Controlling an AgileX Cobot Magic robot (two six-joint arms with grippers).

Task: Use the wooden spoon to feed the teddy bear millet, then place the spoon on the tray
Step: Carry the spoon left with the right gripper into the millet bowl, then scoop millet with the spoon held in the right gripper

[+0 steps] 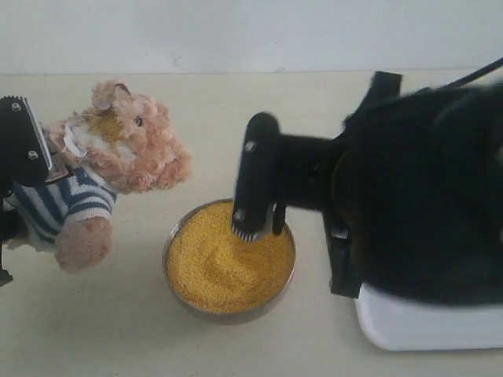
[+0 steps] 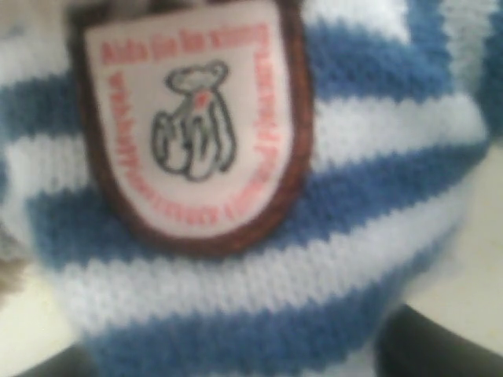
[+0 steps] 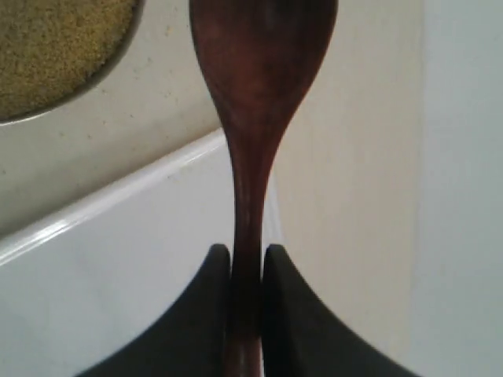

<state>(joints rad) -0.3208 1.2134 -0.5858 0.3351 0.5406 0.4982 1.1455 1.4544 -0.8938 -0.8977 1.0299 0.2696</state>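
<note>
Mia: 1 wooden spoon [image 3: 253,110] is in the right gripper [image 3: 247,263]. Its 2 black fingers [image 3: 196,314] are shut tight on the slim handle, away from the oval end.

Tom: Where is the spoon?

Mia: Up in the air, close to the metal bowl [image 1: 169,267] of millet [image 1: 224,263]. The white tray [image 1: 424,326] is under the handle. I see no grains on the side that shows.

Tom: Will it be hard to hold?

Mia: I think it is light and stiff. But it looks smooth, so it could turn in that thin pinch. The handle is the right place to hold it. Millet is tiny and rolls off, so the spoon must be kept flat.

Tom: And the teddy bear [image 1: 126,145]?

Mia: It leans near the bowl, on the other side from the tray. The left gripper [image 1: 23,145] has it by the body, closed on the striped shirt [image 2: 377,141] by the badge [image 2: 192,118]. It looks soft and light, so it may flop.
</note>
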